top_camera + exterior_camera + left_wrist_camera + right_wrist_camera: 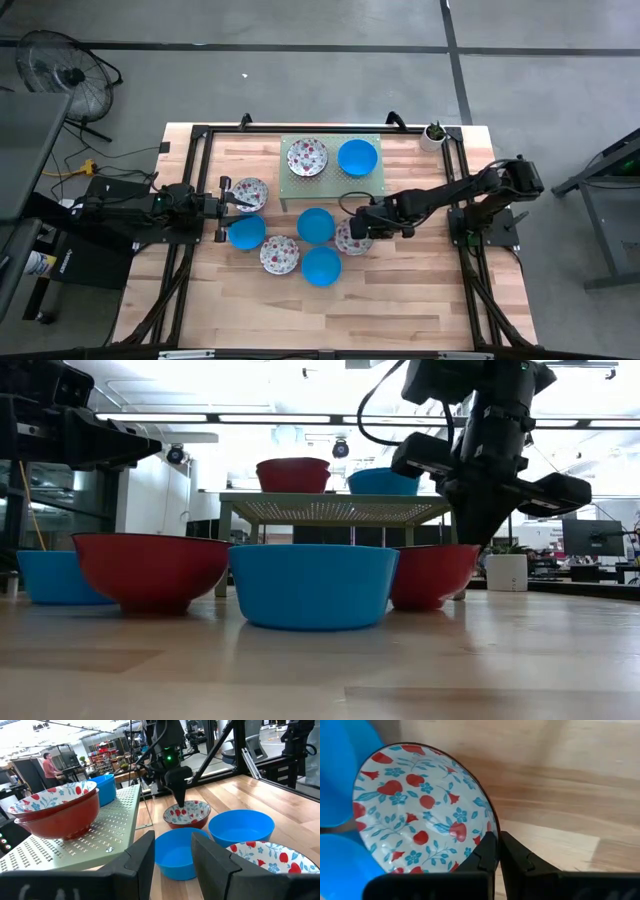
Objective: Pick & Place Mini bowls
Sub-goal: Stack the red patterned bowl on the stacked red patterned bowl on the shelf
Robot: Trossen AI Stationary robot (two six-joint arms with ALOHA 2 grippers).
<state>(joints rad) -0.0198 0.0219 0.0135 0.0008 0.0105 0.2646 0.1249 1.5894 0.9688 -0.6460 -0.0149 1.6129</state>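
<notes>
- Wooden worktop under bright ceiling lights, with a workshop visible behind it, is what my cameras show me.
- My right jaws are pressed shut on the rim of a floral bowl. One finger sits inside the bowl and the other outside, so the thin wall is pinched between them.
- I judge a rim pinch is used because the bowl is too wide and shallow to span.
- That floral bowl stands on the worktop, apparently not yet lifted, with the right gripper directly over its edge in the overhead view.
- Just beside it are plain blue bowls; one blue bowl looks to touch it, and another blue bowl lies a little nearer the front edge.
- A pale green stand at the back already carries a floral bowl and a blue bowl, so I take it as the drop-off place.
- My left jaws stand partly open with nothing between them, waiting at the left side and looking across the bowls.
- Near the left gripper sit a second floral bowl and a blue bowl, with one more floral bowl further forward.
- I would lift slowly, since the neighbouring blue bowl could be dragged along.
</notes>
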